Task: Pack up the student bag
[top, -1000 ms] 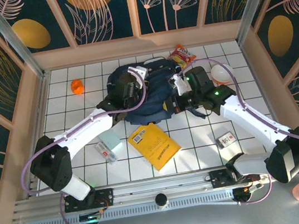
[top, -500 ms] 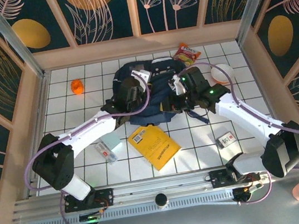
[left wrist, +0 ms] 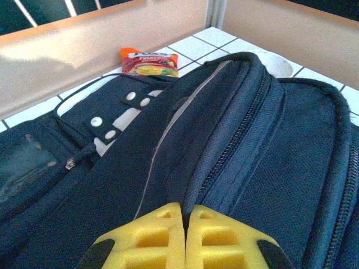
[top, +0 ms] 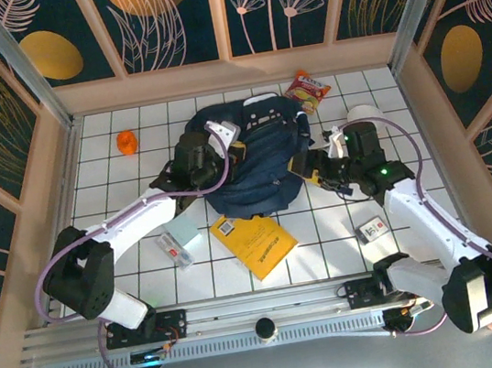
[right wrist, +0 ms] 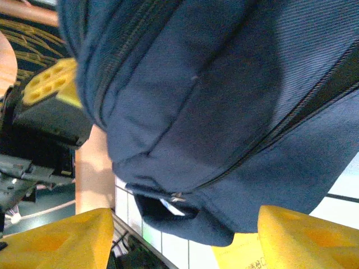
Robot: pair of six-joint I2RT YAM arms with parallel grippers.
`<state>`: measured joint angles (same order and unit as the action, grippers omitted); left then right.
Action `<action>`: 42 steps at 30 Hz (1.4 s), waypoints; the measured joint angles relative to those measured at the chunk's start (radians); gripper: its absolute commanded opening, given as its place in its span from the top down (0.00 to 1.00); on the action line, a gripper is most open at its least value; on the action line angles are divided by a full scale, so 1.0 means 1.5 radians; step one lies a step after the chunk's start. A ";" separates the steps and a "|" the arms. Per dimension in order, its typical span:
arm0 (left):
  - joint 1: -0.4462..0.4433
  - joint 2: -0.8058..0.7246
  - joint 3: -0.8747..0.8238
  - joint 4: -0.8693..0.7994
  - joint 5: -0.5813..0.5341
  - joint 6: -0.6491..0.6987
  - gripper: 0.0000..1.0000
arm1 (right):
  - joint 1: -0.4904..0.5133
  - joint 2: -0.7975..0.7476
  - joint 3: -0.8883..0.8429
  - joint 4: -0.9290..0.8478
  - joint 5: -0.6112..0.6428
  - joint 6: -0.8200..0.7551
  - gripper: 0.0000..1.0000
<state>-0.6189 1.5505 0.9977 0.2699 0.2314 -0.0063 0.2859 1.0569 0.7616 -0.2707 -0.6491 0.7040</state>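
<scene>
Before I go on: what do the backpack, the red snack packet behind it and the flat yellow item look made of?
The student bag looks like woven synthetic fabric, matte navy: a fine weave grain and stitched zips show. The snack packet is probably plastic film, with a glossy printed surface. The flat yellow item is likely paper or card, matte with a printed label, but too small to be sure.

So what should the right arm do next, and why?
Probably ease the open right fingers forward and close on the zip pull just ahead. The bag looks partly unzipped, the left fingers are shut against its top, and the book lies outside it.
</scene>
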 measured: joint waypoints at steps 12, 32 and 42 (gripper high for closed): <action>0.007 -0.002 -0.010 0.012 0.083 0.037 1.00 | 0.008 0.070 -0.036 0.228 -0.001 0.142 0.26; 0.014 -0.002 -0.010 0.013 0.119 0.051 1.00 | 0.054 0.031 -0.137 0.343 0.083 0.264 0.04; 0.017 -0.002 -0.010 0.011 0.129 0.080 1.00 | 0.113 0.093 -0.113 0.458 0.137 0.324 0.79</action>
<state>-0.5938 1.5471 0.9833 0.2867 0.4252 0.1131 0.4549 1.1961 0.5915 0.4164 -0.4435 1.1900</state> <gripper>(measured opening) 0.044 0.293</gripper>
